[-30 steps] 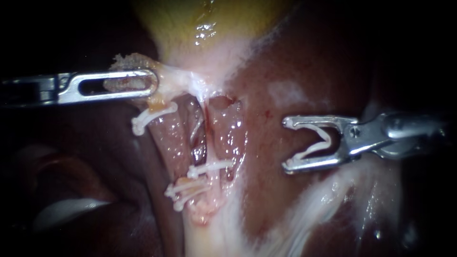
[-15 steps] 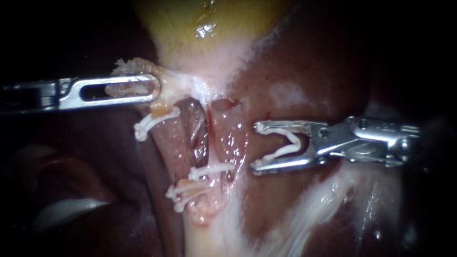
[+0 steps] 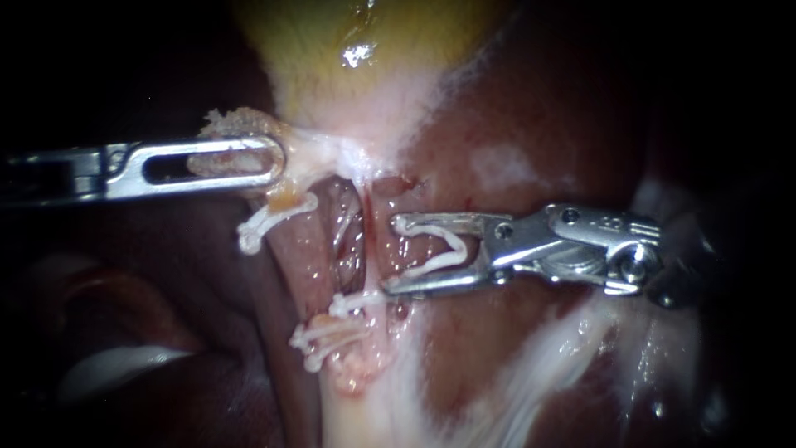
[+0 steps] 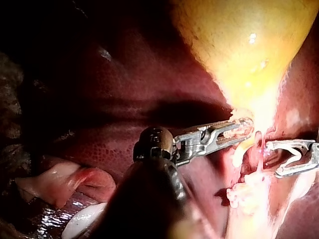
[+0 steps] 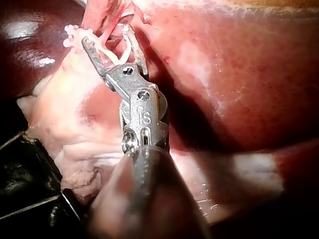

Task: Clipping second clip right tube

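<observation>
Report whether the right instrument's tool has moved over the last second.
Yes. The right instrument's tool, carrying an open clip, has advanced leftward across the liver and now reaches the right tube above the closed clip there.

The yellow gallbladder (image 3: 356, 50) fills the top centre, paling to pink-white at its narrow lower end. Dark red liver (image 3: 539, 108) covers the right half, with a whitish patch (image 3: 506, 162) in the upper right. Glistening white strands of tissue (image 3: 539, 365) run across the lower right. A pale fold (image 3: 116, 365) lies in shadow at the lower left.
</observation>
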